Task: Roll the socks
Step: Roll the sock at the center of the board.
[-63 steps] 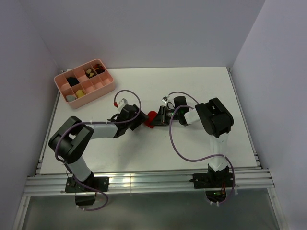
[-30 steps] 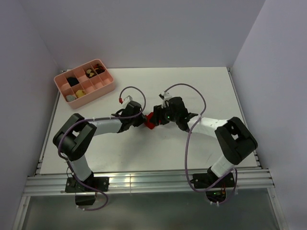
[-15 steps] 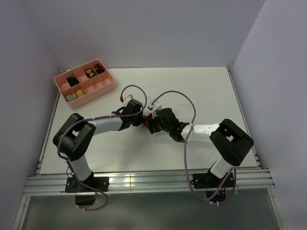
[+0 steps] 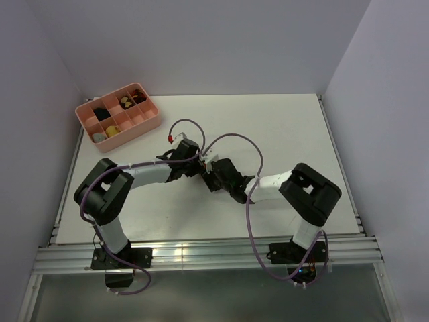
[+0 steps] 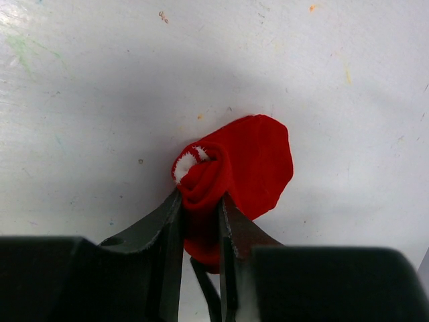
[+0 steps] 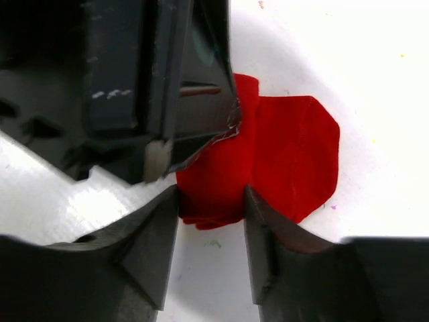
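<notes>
We see the socks on the white table, partly rolled, between both arms. The left gripper is closed on the rolled end. The right gripper pinches the socks' edge from the other side.

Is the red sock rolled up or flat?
Partly rolled: one end of the socks curls into a roll pinched by the left gripper; the rest lies flat on the table.

the left arm and right arm have white links and bulky black joints. thin purple cables loop off each. left tool and right tool have dark wedge-shaped fingers.
</notes>
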Available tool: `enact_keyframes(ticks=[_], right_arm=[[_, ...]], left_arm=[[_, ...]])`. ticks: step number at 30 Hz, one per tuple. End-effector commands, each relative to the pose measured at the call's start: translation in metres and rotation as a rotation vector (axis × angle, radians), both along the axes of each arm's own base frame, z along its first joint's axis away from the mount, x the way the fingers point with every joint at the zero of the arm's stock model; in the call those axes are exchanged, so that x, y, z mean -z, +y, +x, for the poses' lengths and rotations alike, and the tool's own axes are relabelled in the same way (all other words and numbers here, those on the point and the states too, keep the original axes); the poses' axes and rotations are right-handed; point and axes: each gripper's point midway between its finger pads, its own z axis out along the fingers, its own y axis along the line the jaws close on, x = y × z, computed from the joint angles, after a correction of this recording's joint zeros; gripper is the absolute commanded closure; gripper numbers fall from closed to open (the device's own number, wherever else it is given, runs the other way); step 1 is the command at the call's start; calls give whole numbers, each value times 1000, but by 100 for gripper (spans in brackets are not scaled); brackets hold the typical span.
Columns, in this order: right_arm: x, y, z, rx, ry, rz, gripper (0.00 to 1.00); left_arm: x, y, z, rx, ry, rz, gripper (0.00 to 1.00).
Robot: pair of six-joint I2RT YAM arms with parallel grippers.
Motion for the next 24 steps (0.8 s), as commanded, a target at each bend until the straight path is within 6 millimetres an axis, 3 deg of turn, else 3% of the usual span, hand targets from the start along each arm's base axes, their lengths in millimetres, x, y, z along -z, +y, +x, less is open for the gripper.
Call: enact_keyframes(ticks=[1,3,6,9,11,14,15,17,19,20,24], right_arm=[[-1,10,8,12,-37,-22,53],[3,10,9,23,-29,-30,60],[10,9,10,38,-13,-41,86],[10,8,9,45,-2,-40,100],[10,8,8,35,19,-29,100],[9,10,4,14,104,33,100],[7,11,3,1,133,55,100],[6,17,-6,-49,244,118,100],[7,11,0,-36,341,173,100],[7,16,-9,-93,411,214,100],[3,6,1,-81,545,318,100]], left_arm=[[1,-7,-6,31,33,-6,98],[1,-7,-7,29,36,-10,97],[-2,-7,-8,25,36,-19,95],[-7,-6,-8,17,27,-26,91],[-10,-3,-6,6,18,-25,86],[-18,0,-3,-9,-6,-35,70],[-22,3,-4,-15,-16,-40,56],[-26,7,-1,-34,-33,-42,45],[-33,10,0,-50,-57,-55,30],[-33,12,0,-57,-63,-56,21],[-40,18,0,-83,-90,-84,15]])
